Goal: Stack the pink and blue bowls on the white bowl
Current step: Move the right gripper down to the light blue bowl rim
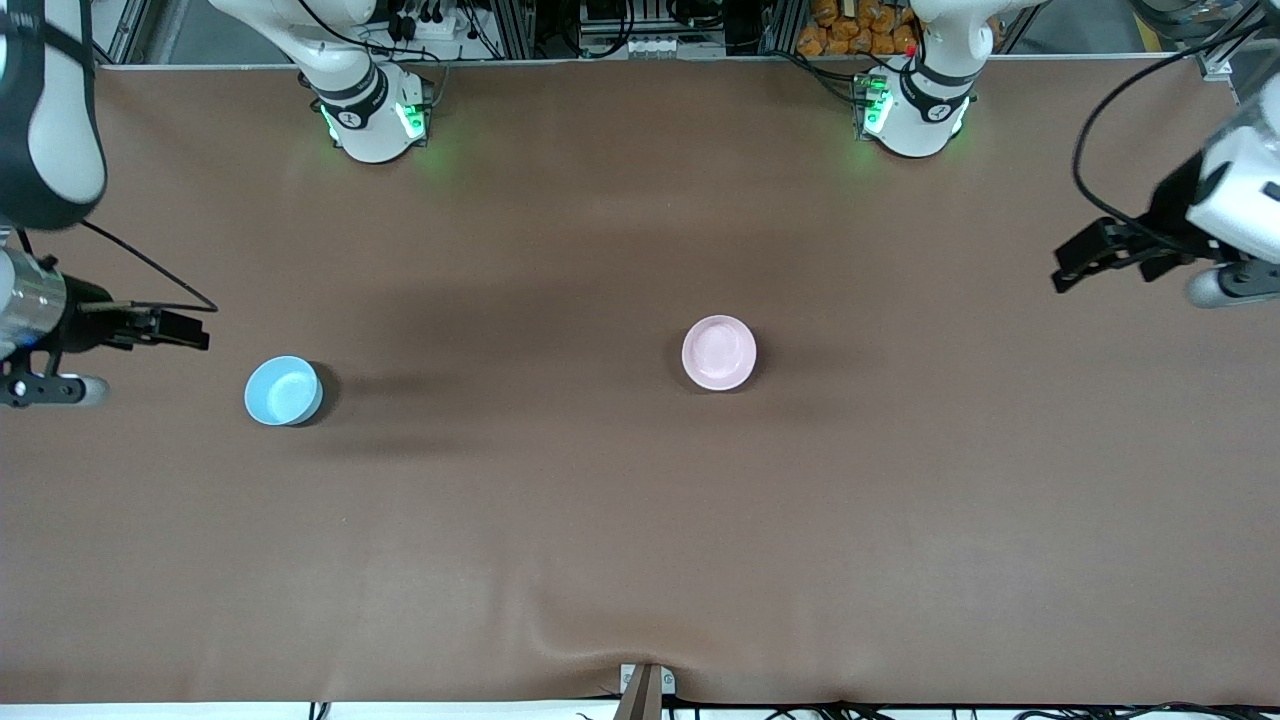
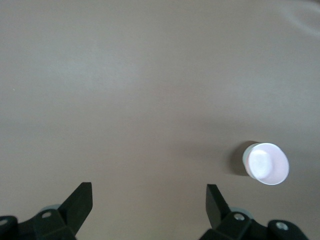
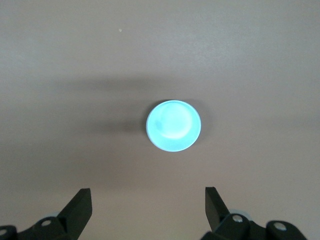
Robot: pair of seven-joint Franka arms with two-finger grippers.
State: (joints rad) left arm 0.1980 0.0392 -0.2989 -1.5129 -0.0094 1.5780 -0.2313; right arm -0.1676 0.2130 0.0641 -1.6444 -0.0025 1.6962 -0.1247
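One pink bowl (image 1: 719, 352), one blue bowl (image 1: 283, 390), two robot arms.

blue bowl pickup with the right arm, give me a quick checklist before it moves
1. Right gripper fingers open: ok.
2. Blue bowl upright on the table, nothing in it: ok.
3. Right gripper lined up over blue bowl: ok.
4. Left gripper open and out of the way at the left arm's end: ok.
5. Pink bowl standing apart from the blue one: ok.
6. White bowl in view to stack on: not ok, no view shows it.
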